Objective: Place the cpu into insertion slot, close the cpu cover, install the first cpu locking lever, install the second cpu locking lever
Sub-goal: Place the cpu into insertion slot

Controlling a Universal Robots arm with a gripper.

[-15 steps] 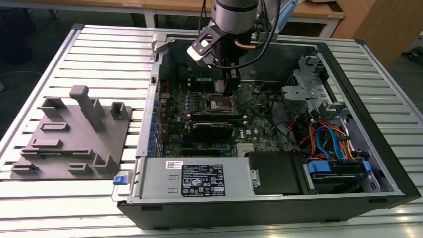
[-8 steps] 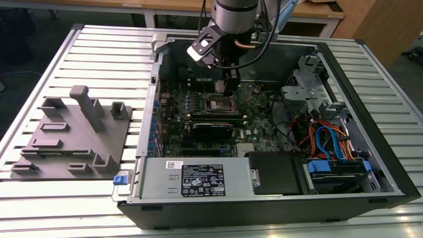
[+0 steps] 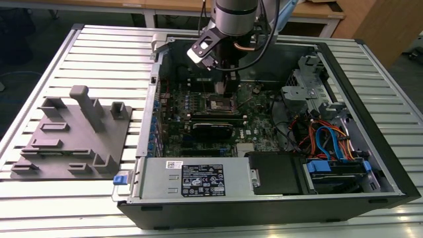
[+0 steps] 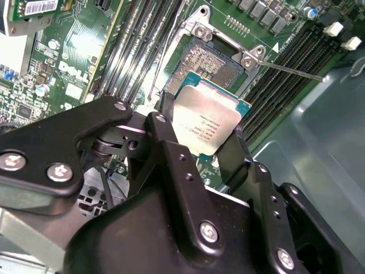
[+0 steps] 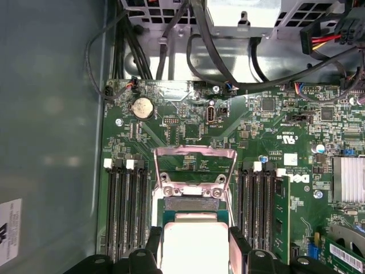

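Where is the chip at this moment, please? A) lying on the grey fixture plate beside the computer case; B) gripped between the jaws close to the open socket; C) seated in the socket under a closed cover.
B: in the second wrist view the chip is clamped between the jaws, the socket beyond it has bare pins, and the first wrist view shows the cover raised.

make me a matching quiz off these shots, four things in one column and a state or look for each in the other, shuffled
Things:
1. cpu
2. insertion slot
3. cpu cover
4. coin battery

States:
a. swung up, open
b. held by the gripper
c. round and silver
d. empty, contacts exposed

Pairs: 1-b, 2-d, 3-a, 4-c
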